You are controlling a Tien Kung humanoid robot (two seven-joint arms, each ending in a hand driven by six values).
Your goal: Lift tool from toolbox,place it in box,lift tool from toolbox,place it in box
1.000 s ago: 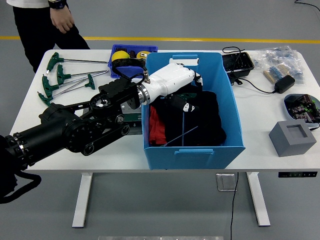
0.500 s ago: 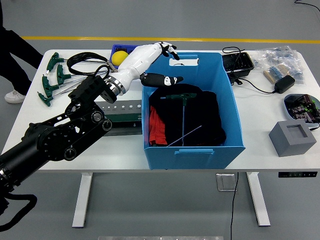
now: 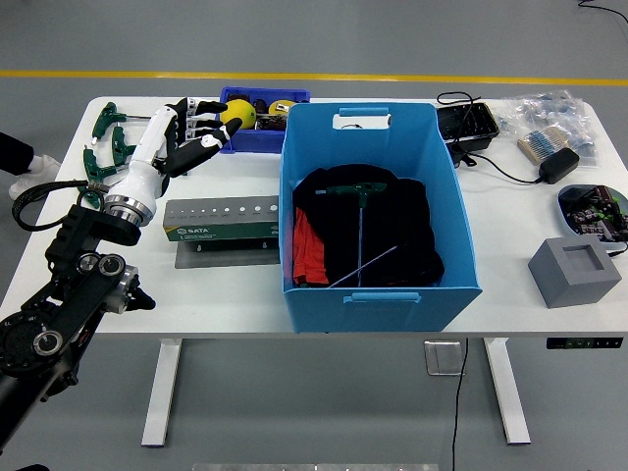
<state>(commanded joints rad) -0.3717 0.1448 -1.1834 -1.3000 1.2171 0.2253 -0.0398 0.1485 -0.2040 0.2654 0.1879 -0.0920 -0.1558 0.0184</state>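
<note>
My left hand [image 3: 186, 132] hovers open over the table's left side, fingers spread and empty, above several green T-handle wrenches [image 3: 103, 147]. A green tool holder with a row of holes [image 3: 222, 219] lies in front of the hand. In the large blue box [image 3: 378, 285], two T-handle wrenches [image 3: 359, 221] lie on a bundle of black and red cloth. A small blue bin [image 3: 257, 137] with a yellow ball and tools stands behind the hand. My right hand is out of sight.
At the right lie a black tray [image 3: 468, 126], a power adapter with cable [image 3: 557, 164], bagged parts [image 3: 554, 123], a grey foam block [image 3: 575, 268] and a round dish of parts [image 3: 595, 208]. A person's foot [image 3: 15, 157] shows at the left edge.
My left hand pulled out of the blue box and swung left over the wrenches, leaving a green-handled wrench inside. The person walked off to the left.
</note>
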